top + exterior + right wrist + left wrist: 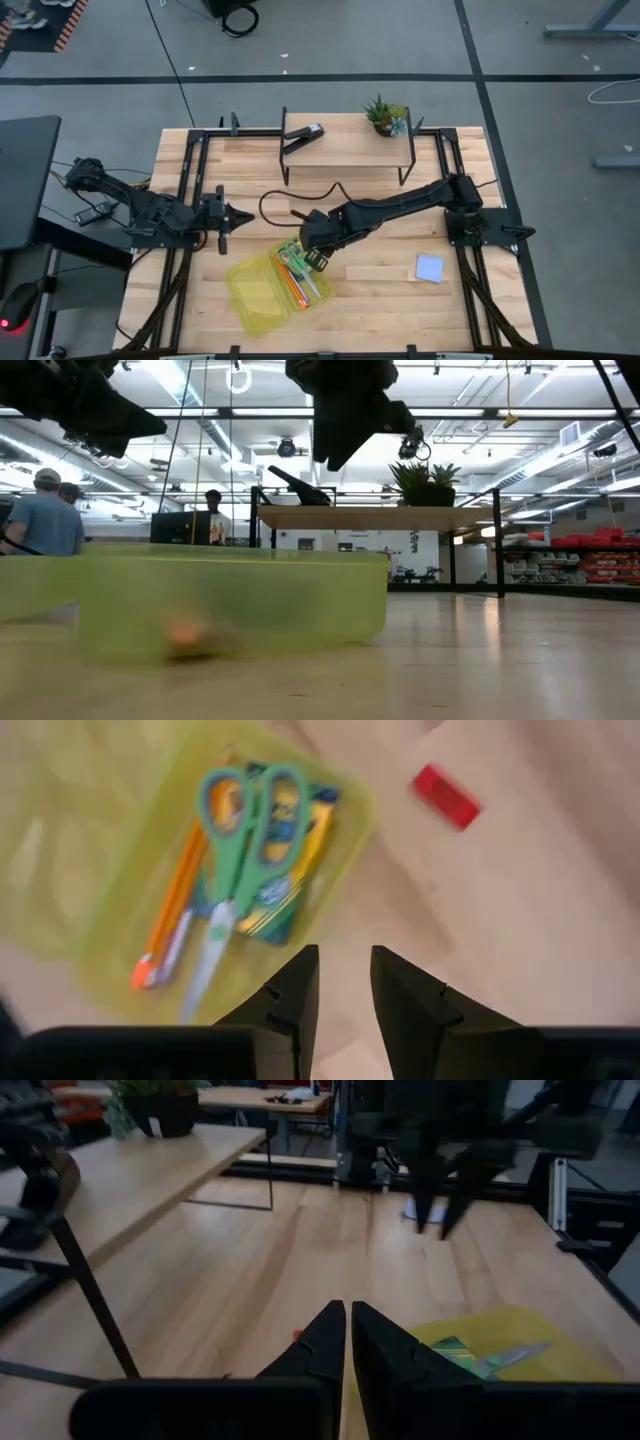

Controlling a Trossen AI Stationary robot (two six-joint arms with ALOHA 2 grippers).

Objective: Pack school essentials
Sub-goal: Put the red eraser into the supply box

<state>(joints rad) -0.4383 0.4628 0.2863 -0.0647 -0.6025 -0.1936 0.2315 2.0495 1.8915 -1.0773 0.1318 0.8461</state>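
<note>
Left pincer idle at left-centre of table, tips pressed together, nothing held. It points right, toward the middle.

Box: yellow-green translucent case, lid swung open to the left, near-left of centre. The right half holds scissors with green handles, an orange pencil and a crayon pack underneath. All judged light; box is thin plastic, likely to slide if nudged.

Right pincer hangs over the box's right edge, above the table, fingers a narrow gap apart, empty. In its wrist view the scissors lie to the left of its fingertips.

Eraser: small red block, on bare table just outside the box, on the side away from the lid. Judged stiff, light, slightly grippy rubber. It is small, so best pinched across its short sides from straight above. It lies near the right pincer but off to one side, not between the fingers; not made out in the high view.

Notepad: pale blue square, flat on table, well right of the right pincer. Judged thin, light and hard to get under. An edge grip or a slide toward the table edge is probably needed.
</note>
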